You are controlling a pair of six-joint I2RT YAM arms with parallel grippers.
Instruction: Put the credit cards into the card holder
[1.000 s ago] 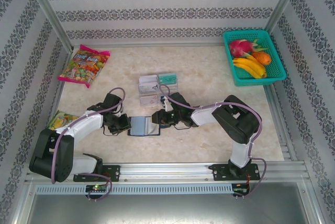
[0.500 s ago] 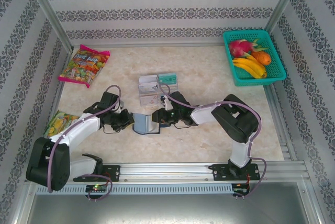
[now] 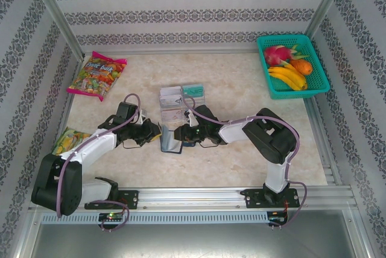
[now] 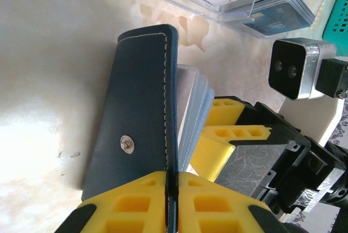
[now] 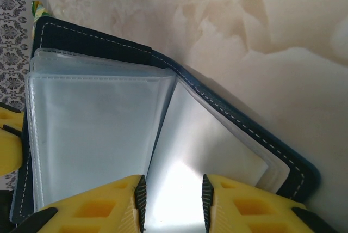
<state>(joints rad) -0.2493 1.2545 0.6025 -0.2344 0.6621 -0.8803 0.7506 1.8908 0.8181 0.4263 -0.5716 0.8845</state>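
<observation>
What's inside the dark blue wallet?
The dark navy stitched bi-fold card holder holds clear plastic sleeves, with no card visible in the front ones. The sleeves stacked behind are covered.

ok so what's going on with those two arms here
Both arms are working on the navy card holder. The left gripper is pinched shut on the edge of one cover, while the right gripper straddles the clear sleeves on the other side; whether it grips is unclear. The credit cards sit in the clear acrylic tray behind, and the sleeves in view look empty.
</observation>
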